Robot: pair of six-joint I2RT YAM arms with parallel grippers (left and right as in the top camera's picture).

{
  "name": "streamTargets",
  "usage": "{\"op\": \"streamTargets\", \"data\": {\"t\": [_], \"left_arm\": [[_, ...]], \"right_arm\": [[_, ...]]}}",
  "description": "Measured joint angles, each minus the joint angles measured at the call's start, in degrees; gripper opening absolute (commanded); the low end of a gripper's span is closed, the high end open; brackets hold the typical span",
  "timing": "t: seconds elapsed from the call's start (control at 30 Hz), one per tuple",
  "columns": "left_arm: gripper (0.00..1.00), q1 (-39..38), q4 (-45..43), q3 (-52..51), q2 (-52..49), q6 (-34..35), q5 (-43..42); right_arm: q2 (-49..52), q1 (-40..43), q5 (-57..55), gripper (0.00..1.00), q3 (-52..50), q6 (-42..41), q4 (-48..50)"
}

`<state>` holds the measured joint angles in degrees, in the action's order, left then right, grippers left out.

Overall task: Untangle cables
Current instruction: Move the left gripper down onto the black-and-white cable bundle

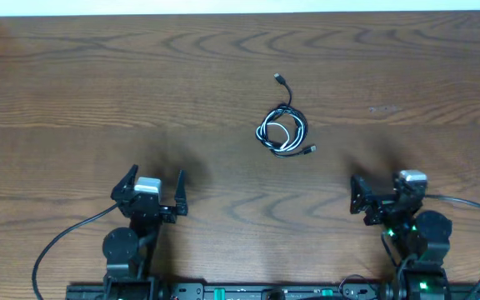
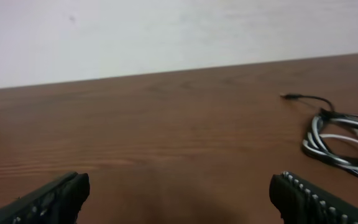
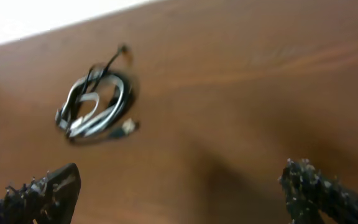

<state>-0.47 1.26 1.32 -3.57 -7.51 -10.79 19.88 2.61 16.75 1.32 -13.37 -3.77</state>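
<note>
**Overhead view.** The surface is a dark brown wood-grain table (image 1: 98,83). A pale strip runs along its far edge. The cables (image 1: 283,133) lie as one small black-and-white coil at the centre of the table, slightly right. One black lead runs out from the coil toward the far side and ends in a plug (image 1: 280,78). The left gripper (image 1: 155,178) sits near-left with its fingers spread and nothing between them. The right gripper (image 1: 388,198) sits near-right, also spread and empty. Both are well apart from the coil. A thick black arm cord (image 1: 57,242) loops out from each arm base.

**Left wrist view.** Bare table (image 2: 135,124) extends to a white wall (image 2: 166,31). The cables (image 2: 340,140) lie far right. The left gripper (image 2: 179,202) is wide apart, and nothing stands between it and the coil.

**Right wrist view.** The picture is blurred. The cables (image 3: 95,106) lie on the table (image 3: 260,93) at far left. The right gripper (image 3: 182,193) is wide apart and holds nothing.
</note>
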Motion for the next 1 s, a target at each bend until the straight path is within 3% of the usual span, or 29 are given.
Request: {"op": "streamTargets", "data": {"t": [0.17,0.43,0.7,0.87,1.0], "left_arm": [[0.98,0.0,2.8,2.7,-7.8,0.5,-4.2],[0.98,-0.2,10.9,30.6,-36.0,1.7,-12.5],[0.98,-9.0,22.4,54.2,-61.6,2.8,-14.6],[0.98,-12.1,28.9,66.1,-73.0,10.6,-15.9],[0.98,-12.1,30.8,67.3,-75.4,15.5,-20.7]], "right_arm": [[9.6,0.0,5.4,0.99,8.1,5.8,-0.5],[28.0,0.0,8.3,0.99,29.4,9.8,-8.4],[45.5,0.0,12.4,0.99,45.3,11.2,-16.7],[51.3,0.0,16.7,0.99,52.6,11.5,-23.9],[51.7,0.0,19.9,0.99,53.8,11.5,-26.0]]}}
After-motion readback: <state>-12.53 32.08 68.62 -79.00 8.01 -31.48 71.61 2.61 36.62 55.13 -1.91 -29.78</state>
